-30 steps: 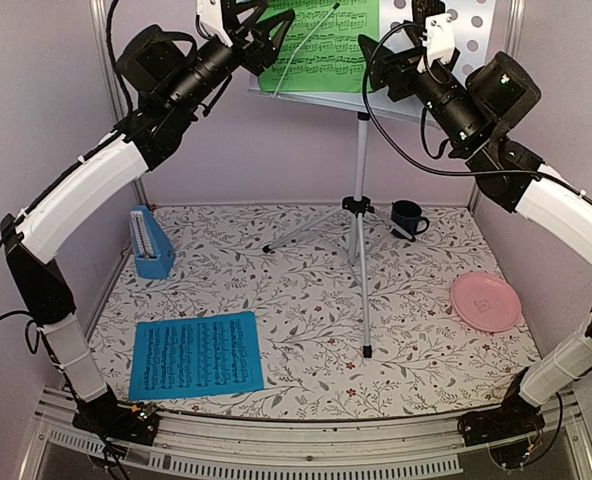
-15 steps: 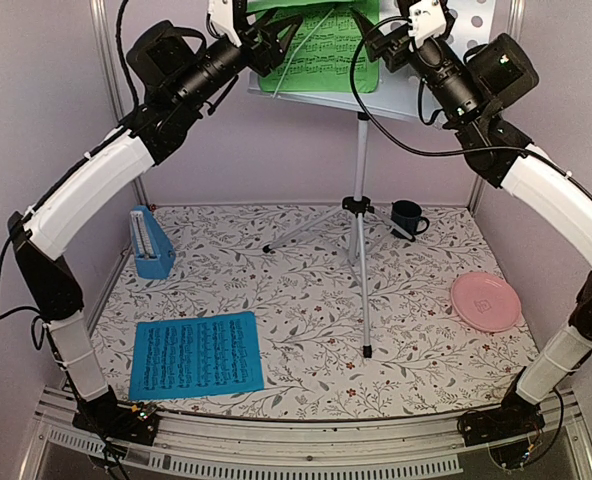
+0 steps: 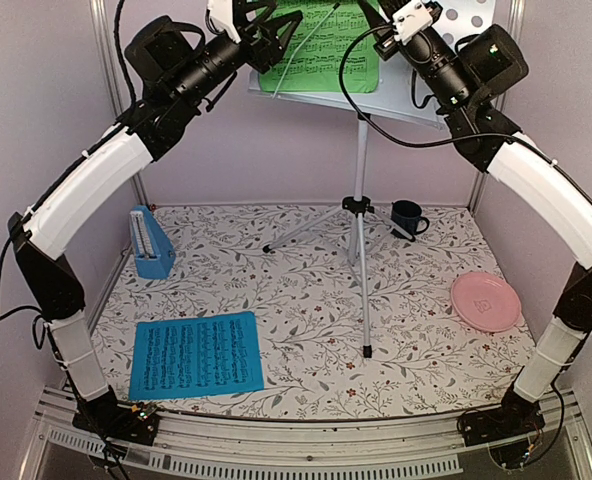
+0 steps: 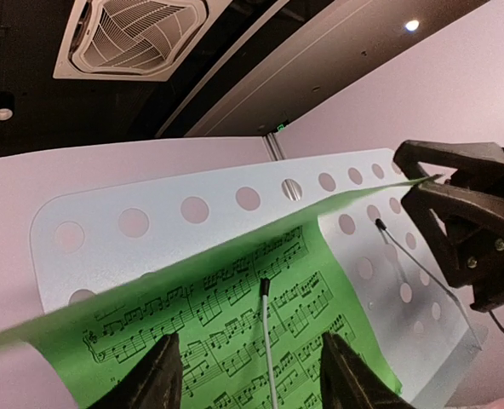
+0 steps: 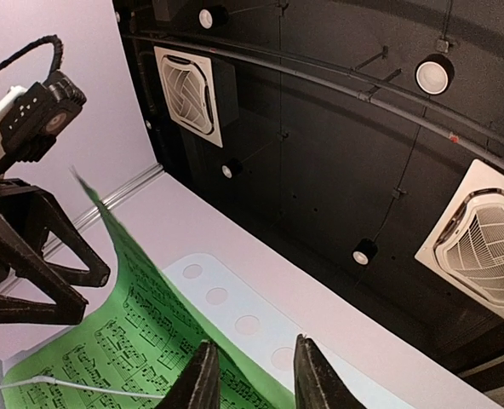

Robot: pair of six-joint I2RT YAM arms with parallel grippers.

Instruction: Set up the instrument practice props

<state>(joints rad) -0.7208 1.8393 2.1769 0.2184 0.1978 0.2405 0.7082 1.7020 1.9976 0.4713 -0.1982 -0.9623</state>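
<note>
Green sheet music (image 3: 326,45), its black staves too small to read, rests on the perforated desk (image 4: 133,223) of the silver music stand (image 3: 360,200), top edge curling forward; the left gripper (image 4: 250,366) faces it with jaws spread on nothing, and the right gripper (image 5: 254,375) straddles that edge with jaws narrowly parted, not pinching. Left of the stand, on the leaf-patterned tabletop (image 3: 306,300), sit the blue metronome (image 3: 151,243) and, nearer the arm bases, the blue sheet (image 3: 196,355); right of the stand sit a dark mug (image 3: 407,216) and a pink plate (image 3: 486,301). Lilac walls (image 3: 276,150) rise behind the stand under a black ceiling (image 5: 337,128) with square vents (image 5: 490,230) and spotlights (image 5: 437,73).
</note>
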